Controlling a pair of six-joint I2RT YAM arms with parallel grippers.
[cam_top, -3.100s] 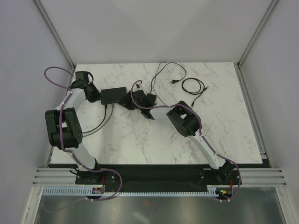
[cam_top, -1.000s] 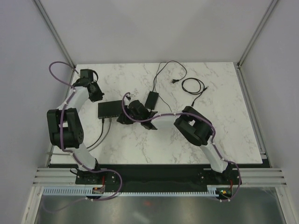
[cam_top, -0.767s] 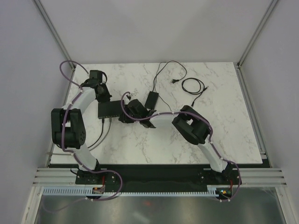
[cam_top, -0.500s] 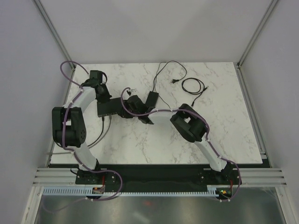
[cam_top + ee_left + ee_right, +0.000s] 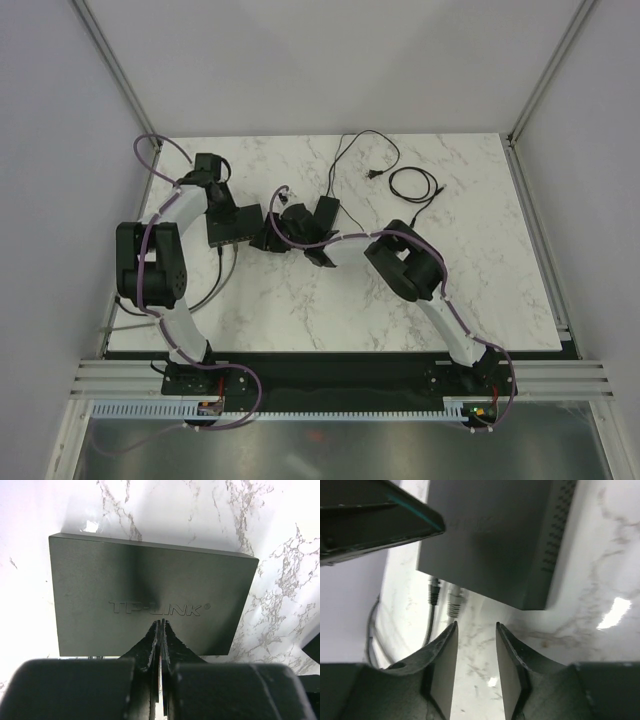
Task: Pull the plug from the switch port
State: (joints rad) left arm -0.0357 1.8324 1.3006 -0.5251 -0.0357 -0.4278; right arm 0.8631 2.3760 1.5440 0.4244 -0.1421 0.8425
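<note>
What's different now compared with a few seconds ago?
The left gripper shifted a little sideways and now sits, shut, over the top of the black box. The box slid a little toward the arms' bases. The right gripper stays beside the box, open and empty. Both plugs remain in their ports; the coiled cable has not moved.

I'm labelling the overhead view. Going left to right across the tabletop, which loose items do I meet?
network switch → power adapter brick → coiled black cable
</note>
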